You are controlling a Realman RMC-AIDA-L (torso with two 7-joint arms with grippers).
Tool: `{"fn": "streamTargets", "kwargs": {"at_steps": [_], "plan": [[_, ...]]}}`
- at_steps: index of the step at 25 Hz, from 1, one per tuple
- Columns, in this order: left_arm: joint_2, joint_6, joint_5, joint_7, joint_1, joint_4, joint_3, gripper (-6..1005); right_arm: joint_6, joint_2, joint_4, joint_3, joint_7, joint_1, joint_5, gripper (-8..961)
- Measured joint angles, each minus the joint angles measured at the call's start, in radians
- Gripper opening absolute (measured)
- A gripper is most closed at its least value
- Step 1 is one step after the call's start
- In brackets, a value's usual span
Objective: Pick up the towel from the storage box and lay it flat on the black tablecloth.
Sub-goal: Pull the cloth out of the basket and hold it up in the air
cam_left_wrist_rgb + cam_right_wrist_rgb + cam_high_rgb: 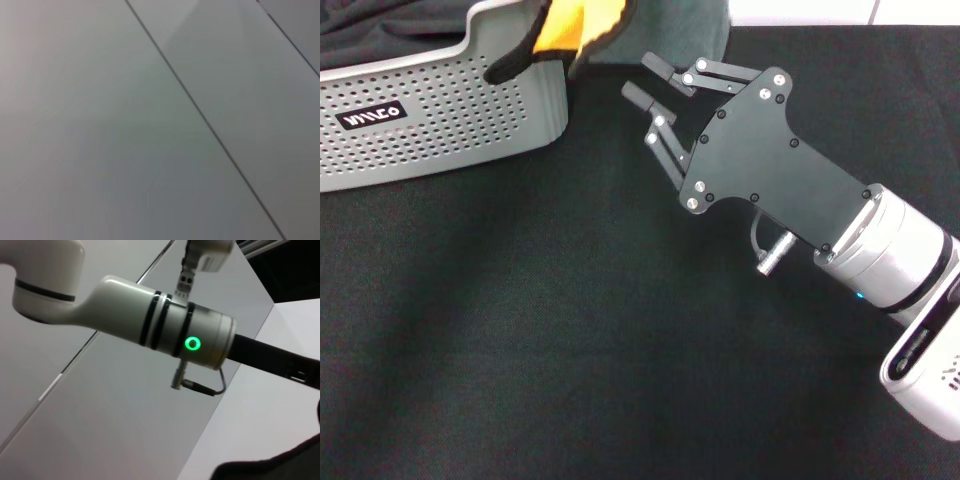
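At the far left you see the storage box (440, 110), light grey with rows of holes and a black label, standing on the black tablecloth (540, 330). The towel (570, 25), orange-yellow with a black edge, hangs from your left gripper in front of the box's right rim. A dark cloth (380, 25) lies in the box beside it. To the right, your right gripper (650, 85) reaches in slantwise from the lower right, high above the tablecloth, fingers only slightly apart and empty, just beside the towel. Your left gripper shows in the right wrist view
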Motion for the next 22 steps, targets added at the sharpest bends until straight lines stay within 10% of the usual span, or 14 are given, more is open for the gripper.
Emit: {"fn": "streamTargets", "kwargs": {"at_steps": [8,10,16,22], "plan": [[-0.001,-0.249,0.001,0.015,0.012,-0.033,0.155,10,-0.013,0.0,-0.035,-0.004,0.038,-0.01,0.014,188],[0.0,-0.302,0.002,0.018,0.009,-0.054,0.185,11,-0.017,0.0,-0.039,-0.003,0.04,-0.005,0.033,417],[-0.002,-0.411,-0.008,0.011,-0.024,-0.104,0.233,11,-0.009,0.0,-0.027,-0.003,0.084,0.036,0.078,630],[-0.001,-0.523,-0.009,0.014,-0.057,-0.131,0.293,11,-0.006,0.0,-0.019,-0.012,0.137,0.045,0.107,626]]}}
